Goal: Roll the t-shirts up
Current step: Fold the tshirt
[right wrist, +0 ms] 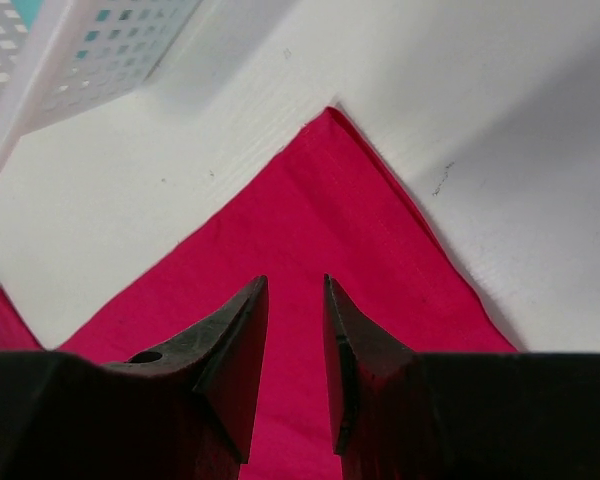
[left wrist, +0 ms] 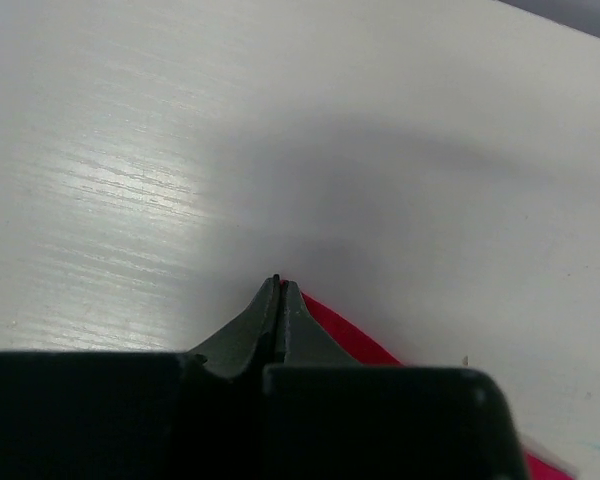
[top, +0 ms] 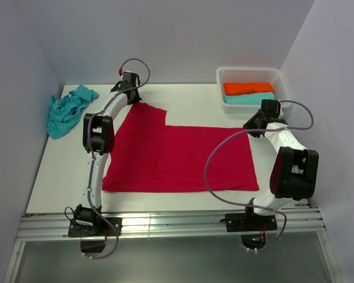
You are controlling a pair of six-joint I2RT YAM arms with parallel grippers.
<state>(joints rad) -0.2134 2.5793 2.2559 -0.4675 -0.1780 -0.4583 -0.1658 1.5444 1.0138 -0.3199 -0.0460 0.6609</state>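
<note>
A crimson-red t-shirt (top: 177, 156) lies spread flat on the white table. My left gripper (top: 131, 96) is at its far left corner, shut on the red fabric edge (left wrist: 350, 335) seen in the left wrist view, where the jaws (left wrist: 280, 285) are closed together. My right gripper (top: 256, 127) is open over the shirt's far right corner (right wrist: 330, 190), jaws apart (right wrist: 295, 285) just above the cloth. A crumpled turquoise t-shirt (top: 68, 109) lies at the far left. An orange tee (top: 248, 88) and a turquoise tee (top: 249, 99) lie rolled in the basket.
A white perforated plastic basket (top: 224, 76) stands at the back right, also in the right wrist view (right wrist: 70, 60). Walls close the table at the back and both sides. The metal rail with the arm bases (top: 165, 224) runs along the near edge.
</note>
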